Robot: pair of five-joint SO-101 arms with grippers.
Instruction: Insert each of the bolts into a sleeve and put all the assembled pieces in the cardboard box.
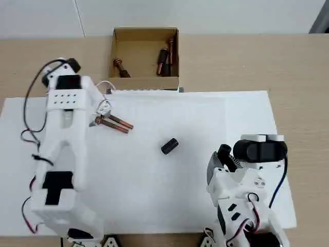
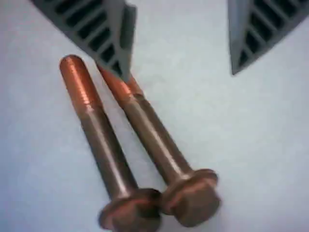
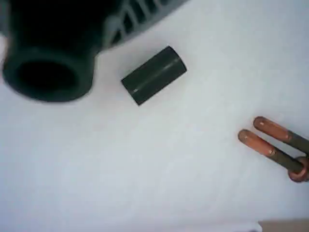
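Copper bolts [image 1: 114,123], two of them, lie side by side near the cardboard box [image 1: 145,82]. The left gripper [image 2: 180,75] hangs wide open over their thin ends and holds nothing. This looks like the picking-up step; next it must close on just one bolt. The right gripper [image 1: 223,154], far from the box, seems to hold a black sleeve [image 3: 46,72]. A loose sleeve [image 1: 169,145] lies farther from the box than the bolts.

The left arm [image 1: 64,139] is being held stretched forward, its gripper [image 2: 181,72] pointed downward with the fingers [image 2: 104,29] spread well apart, while the right arm [image 1: 241,200] is being held folded back near its base, its gripper [image 1: 221,157] being clamped on a sleeve [image 3: 46,72].
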